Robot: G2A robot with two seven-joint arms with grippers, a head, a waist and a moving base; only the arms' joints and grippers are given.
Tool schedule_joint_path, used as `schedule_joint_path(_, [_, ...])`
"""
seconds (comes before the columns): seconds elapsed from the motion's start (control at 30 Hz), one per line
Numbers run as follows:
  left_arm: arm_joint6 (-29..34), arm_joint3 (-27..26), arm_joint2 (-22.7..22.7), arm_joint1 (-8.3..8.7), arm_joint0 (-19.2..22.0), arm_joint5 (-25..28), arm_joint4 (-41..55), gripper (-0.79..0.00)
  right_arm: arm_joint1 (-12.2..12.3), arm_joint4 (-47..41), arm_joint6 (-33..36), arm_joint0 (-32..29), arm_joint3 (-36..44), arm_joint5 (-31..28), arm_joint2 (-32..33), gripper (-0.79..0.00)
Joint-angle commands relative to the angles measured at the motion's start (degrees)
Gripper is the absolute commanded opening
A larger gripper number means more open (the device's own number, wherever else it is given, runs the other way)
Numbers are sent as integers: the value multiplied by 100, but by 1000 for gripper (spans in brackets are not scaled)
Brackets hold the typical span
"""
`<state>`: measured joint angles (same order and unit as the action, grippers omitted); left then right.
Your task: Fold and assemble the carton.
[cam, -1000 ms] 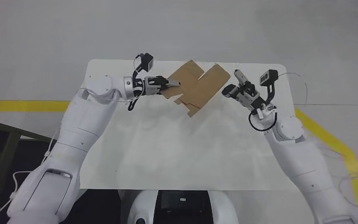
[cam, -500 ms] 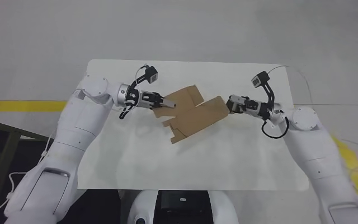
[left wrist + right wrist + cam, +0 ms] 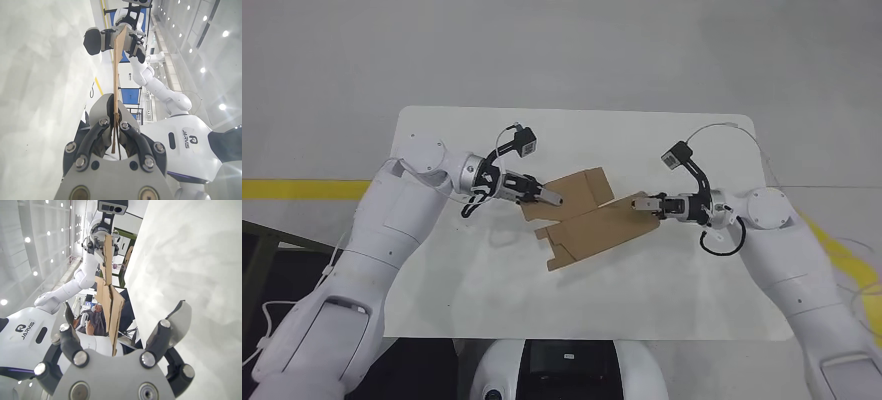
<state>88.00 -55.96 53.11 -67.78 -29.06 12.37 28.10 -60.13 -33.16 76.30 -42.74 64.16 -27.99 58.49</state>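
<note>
The carton (image 3: 587,215) is a flat brown cardboard blank with flaps, held over the middle of the white table (image 3: 442,290). My left gripper (image 3: 553,198) is shut on its left edge; in the left wrist view the fingers (image 3: 121,113) pinch the edge-on carton (image 3: 115,75). My right gripper (image 3: 640,202) is at the carton's right edge. It stands open, and the cardboard (image 3: 111,306) runs between its spread fingers (image 3: 179,313) without being touched. The right gripper (image 3: 118,42) also appears far off in the left wrist view, straddling the carton's far end.
Bare white tabletop surrounds the carton on all sides. The table's far edge (image 3: 572,108) and near edge (image 3: 592,338) lie well away from both grippers. A yellow floor line (image 3: 302,188) runs past the table's left side.
The left gripper has carried the carton from the far side of the table toward the middle, turning it. The right gripper has swung in and now straddles the carton's right edge.
</note>
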Motion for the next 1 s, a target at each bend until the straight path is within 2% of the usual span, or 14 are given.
schedule_joint_path(0.0, [0, 0, -22, 5, 9, 12, 23, -785, 8, -34, 13, -14, 58, 13, -25, 0])
schedule_joint_path(0.13, [0, 11, -62, 15, 28, 27, 57, -785, 39, -31, 30, -66, 200, 30, -77, 0])
schedule_joint_path(0.17, [0, 10, -73, 17, 32, 34, 65, -785, 48, -3, 21, -73, 223, 20, -89, -157])
schedule_joint_path(0.2, [0, 12, -83, 19, 33, 43, 80, -785, 57, 29, 8, -77, 243, 8, -104, -243])
schedule_joint_path(0.23, [0, 15, -93, 21, 36, 48, 88, -785, 64, 42, -1, -81, 252, -1, -118, -391])
schedule_joint_path(0.27, [0, 17, -101, 23, 39, 52, 96, -785, 71, 55, -8, -79, 259, -8, -131, -425])
schedule_joint_path(0.57, [0, 15, -159, 54, 54, 80, 176, -785, 112, 14, -44, 2, 140, -45, -217, -600])
schedule_joint_path(0.7, [0, 22, -165, 73, 70, 124, 160, -785, 126, -38, -64, 20, 151, -64, -249, -631])
schedule_joint_path(0.83, [0, 0, -163, 76, 68, 139, 139, -785, 148, -66, -74, 22, 185, -75, -283, -763])
schedule_joint_path(0.97, [-10, -2, -144, 79, 72, 151, 133, -785, 165, -60, -82, 33, 197, -82, -338, -785])
